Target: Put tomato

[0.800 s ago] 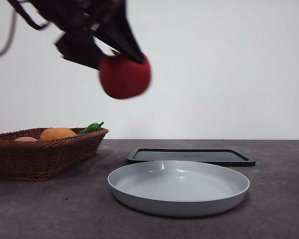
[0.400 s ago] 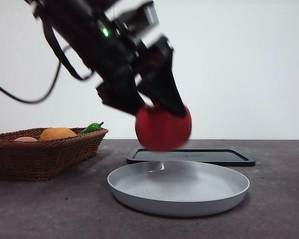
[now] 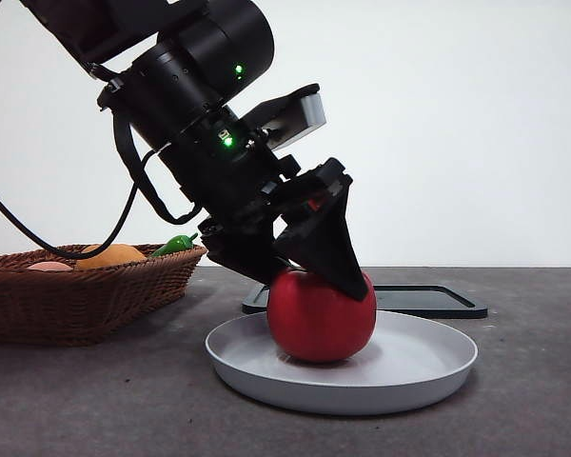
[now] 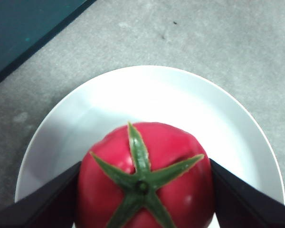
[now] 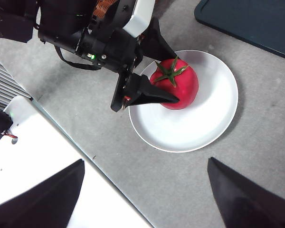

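The glossy red tomato (image 3: 319, 322) with its green star-shaped stem sits on the left part of the pale grey plate (image 3: 421, 374), touching its floor. My left gripper (image 3: 314, 284) reaches down from the upper left and is shut on the tomato, one black jaw on each side. In the left wrist view the tomato (image 4: 145, 190) fills the gap between the jaws, with the plate (image 4: 180, 95) beneath it. My right gripper (image 5: 146, 161) hangs open high above the table and looks down on the tomato (image 5: 176, 88), the plate (image 5: 204, 128) and the left arm.
A wicker basket (image 3: 76, 300) at the left holds an orange fruit (image 3: 109, 255), a green pepper (image 3: 176, 244) and a pinkish item. A flat black tray (image 3: 428, 300) lies behind the plate. A white surface (image 5: 38, 190) borders the table near the left arm's base.
The left gripper has carried the tomato down and to the right, from high above the table beside the basket onto the plate.
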